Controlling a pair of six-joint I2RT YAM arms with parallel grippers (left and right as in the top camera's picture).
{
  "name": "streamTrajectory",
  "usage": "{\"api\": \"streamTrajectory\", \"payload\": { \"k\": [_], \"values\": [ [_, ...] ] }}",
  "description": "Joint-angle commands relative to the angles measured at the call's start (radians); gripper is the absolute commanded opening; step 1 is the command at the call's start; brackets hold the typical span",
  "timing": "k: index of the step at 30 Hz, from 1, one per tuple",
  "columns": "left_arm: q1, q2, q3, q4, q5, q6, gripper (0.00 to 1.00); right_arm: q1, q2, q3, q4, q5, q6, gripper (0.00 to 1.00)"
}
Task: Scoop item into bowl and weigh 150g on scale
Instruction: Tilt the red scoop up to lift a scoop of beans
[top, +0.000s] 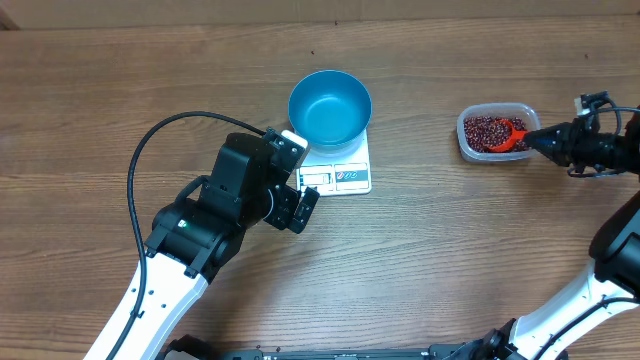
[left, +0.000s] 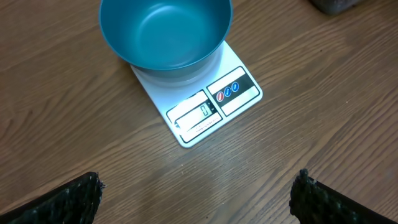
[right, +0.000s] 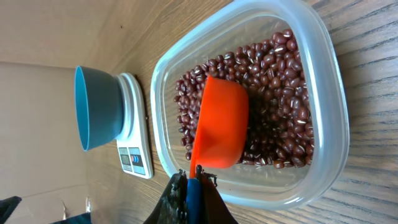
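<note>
The blue bowl (top: 330, 108) stands empty on the white scale (top: 348, 178) at mid-table; in the left wrist view the bowl (left: 165, 31) covers the far half of the scale (left: 214, 106). My left gripper (left: 199, 199) hovers open over bare wood just in front of the scale, near its front left corner (top: 300, 203). At the right, the red-brown beans (right: 280, 93) fill a clear tub (right: 329, 143). My right gripper (right: 194, 182) is shut on the blue handle of an orange scoop (right: 221, 121), whose cup lies in the beans (top: 484, 129).
The clear tub (top: 466, 138) sits on the wooden table about two hand widths right of the scale. A black cable (top: 165, 130) loops over the table left of the left arm. The right arm (top: 600, 145) reaches in from the right edge.
</note>
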Motion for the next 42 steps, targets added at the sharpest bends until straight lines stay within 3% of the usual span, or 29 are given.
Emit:
{"api": "streamTrajectory", "payload": {
  "k": [1, 42],
  "values": [
    [-0.003, 0.006, 0.024, 0.003, 0.015, -0.01, 1.0, -0.015, 0.006, -0.006, -0.008, -0.075, -0.018, 0.04],
    [-0.003, 0.006, 0.024, 0.003, 0.015, -0.01, 0.99, -0.017, 0.006, -0.006, -0.124, -0.245, -0.018, 0.03]
  ]
}}
